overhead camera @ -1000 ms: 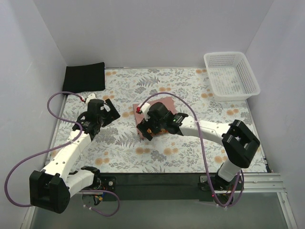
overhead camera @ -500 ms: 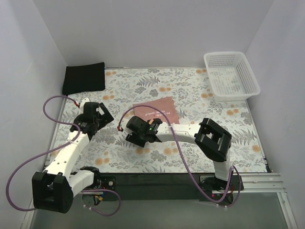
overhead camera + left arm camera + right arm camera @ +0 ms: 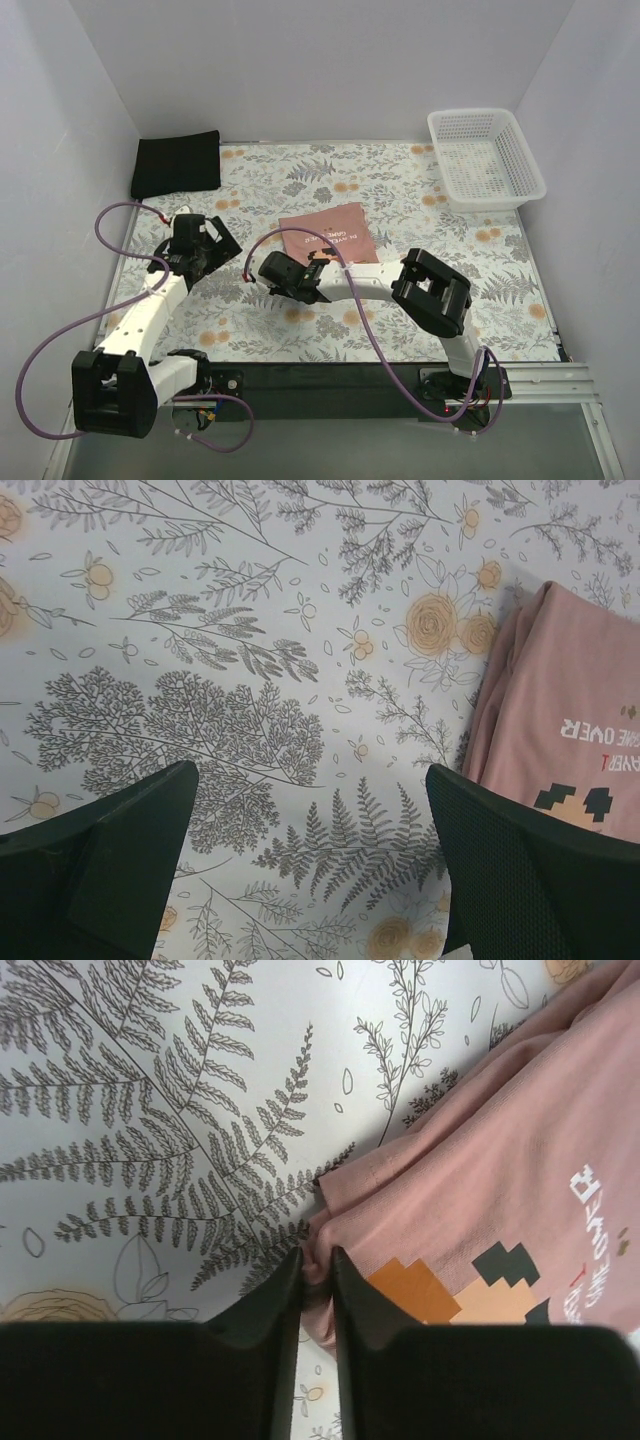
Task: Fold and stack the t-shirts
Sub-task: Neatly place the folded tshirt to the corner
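Centre tee [image 3: 330,232] lies flat mid table cloth [image 3: 400,180]; corner tee [image 3: 177,163] sits at far-left corner, basket [image 3: 497,199] at far-right, both well apart from it. R gripper [image 3: 317,1260] is on centre tee's near-left corner. L gripper [image 3: 310,770] hangs left of that tee, not touching, btwn it & corner tee.

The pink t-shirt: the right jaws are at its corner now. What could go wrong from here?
1. The right jaws pinch only a thin bit of edge at the corner of the pink t-shirt, so the cloth may slip out when pulled.
2. The shirt lies in layers; if only some are caught, the fold may open.
3. The jaws sit low on the tablecloth and might catch it too.
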